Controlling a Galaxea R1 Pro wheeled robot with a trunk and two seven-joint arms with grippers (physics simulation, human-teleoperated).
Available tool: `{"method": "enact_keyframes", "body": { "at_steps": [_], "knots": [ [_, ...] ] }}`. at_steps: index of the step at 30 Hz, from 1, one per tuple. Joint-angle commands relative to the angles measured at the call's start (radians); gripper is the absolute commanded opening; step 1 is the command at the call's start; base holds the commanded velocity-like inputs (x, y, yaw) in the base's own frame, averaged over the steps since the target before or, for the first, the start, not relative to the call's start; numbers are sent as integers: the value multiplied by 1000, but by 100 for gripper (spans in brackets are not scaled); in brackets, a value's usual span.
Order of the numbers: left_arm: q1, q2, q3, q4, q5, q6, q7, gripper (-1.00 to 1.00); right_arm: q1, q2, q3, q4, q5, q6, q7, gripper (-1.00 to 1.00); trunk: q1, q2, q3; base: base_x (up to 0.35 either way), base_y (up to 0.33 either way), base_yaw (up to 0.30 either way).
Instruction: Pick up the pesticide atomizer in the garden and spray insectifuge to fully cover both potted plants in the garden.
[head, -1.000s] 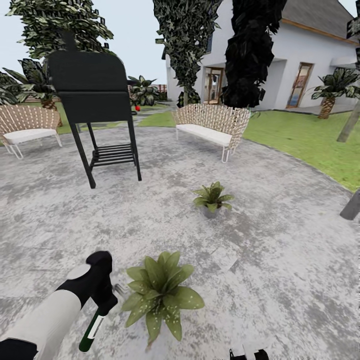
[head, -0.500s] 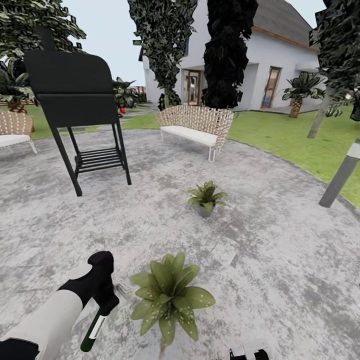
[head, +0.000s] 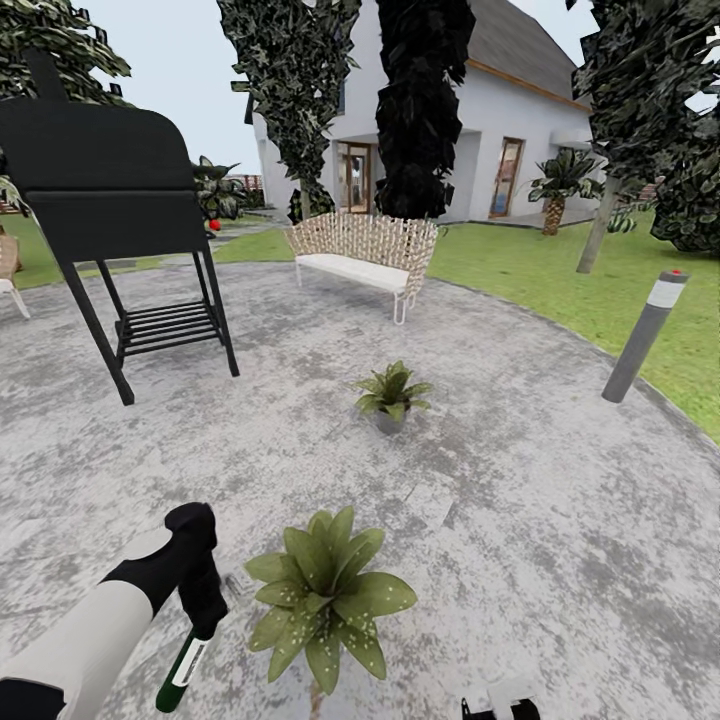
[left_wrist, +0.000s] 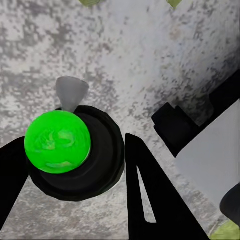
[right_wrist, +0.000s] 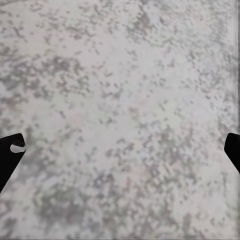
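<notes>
My left gripper (head: 204, 608) is shut on the pesticide atomizer (head: 179, 669), whose dark green body hangs slanted below the fingers. In the left wrist view the gripper (left_wrist: 70, 172) clamps the atomizer's black collar, with its bright green cap (left_wrist: 57, 142) and pale grey nozzle (left_wrist: 70, 93) showing. One potted plant (head: 323, 604) sits on the patio just right of that gripper. The other potted plant (head: 389, 394) stands farther out, mid-patio. My right gripper (right_wrist: 120, 149) is open over bare paving and also peeks in at the head view's bottom edge (head: 498, 708).
A black grill (head: 100, 190) stands at the left. Behind the far plant is a wicker bench (head: 360, 252). A grey bollard lamp (head: 644, 336) marks the patio's right rim, with lawn (head: 560, 285), trees and a white house beyond.
The camera has swung right, so the whole scene slid left and the bollard lamp came fully into view. The left arm and the atomizer keep their pose.
</notes>
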Motion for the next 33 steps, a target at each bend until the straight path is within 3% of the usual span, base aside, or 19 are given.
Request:
{"method": "enact_keyframes", "body": {
  "at_steps": [1,4,12,23,33],
  "knots": [
    [0,4,-5,0,-5,10,-8,-100,-1,-1,8,1,8,0,-10,100,0,0,-1,0,0,-2],
    [1,31,-8,11,-5,10,-8,-100,-1,4,8,0,5,-1,-11,100,0,0,-1,0,0,0],
    [1,31,2,-3,-4,14,-8,-100,-1,7,8,0,3,0,-12,100,0,0,1,-76,60,-182],
    [1,29,4,-3,-4,17,-8,-100,-1,7,8,1,3,0,-12,100,0,0,1,-64,289,-267],
    [1,29,5,-6,-2,18,-8,-100,-1,7,8,0,3,0,-12,100,0,0,1,104,252,-267]
  ]
}}
